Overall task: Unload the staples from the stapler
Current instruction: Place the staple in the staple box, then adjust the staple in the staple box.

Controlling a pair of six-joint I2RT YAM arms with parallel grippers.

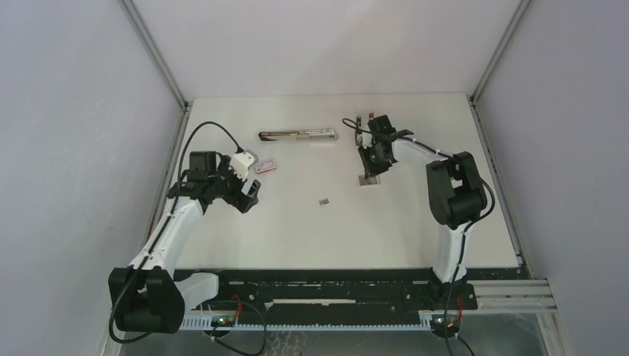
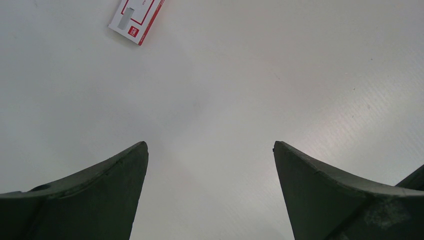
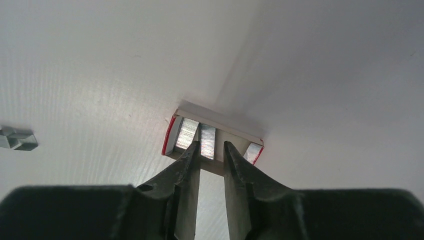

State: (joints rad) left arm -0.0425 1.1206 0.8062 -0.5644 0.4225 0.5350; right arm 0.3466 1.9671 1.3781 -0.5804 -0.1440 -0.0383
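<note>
1. The stapler (image 1: 297, 135) is seen lying swung open and flat near the far edge of the table (image 1: 415, 222), about midway along it.
2. Silver-grey staples (image 3: 187, 132) are seen lying in a small open tray (image 3: 220, 121) with red ends, set on the right half of the table, nearer the far edge.
3. The right gripper (image 3: 212, 145) is held just over this tray. Its jaws are parted by a narrow gap and a staple strip in the tray is seen between them.
4. A loose staple strip (image 1: 324, 202) is seen lying alone near the middle of the table, well apart from the tray.
5. The left gripper (image 2: 210, 145) is spread wide over bare table on the left half, with nothing held.
6. A pink-and-white box (image 1: 267, 166) lies flat just beyond the left gripper.
</note>
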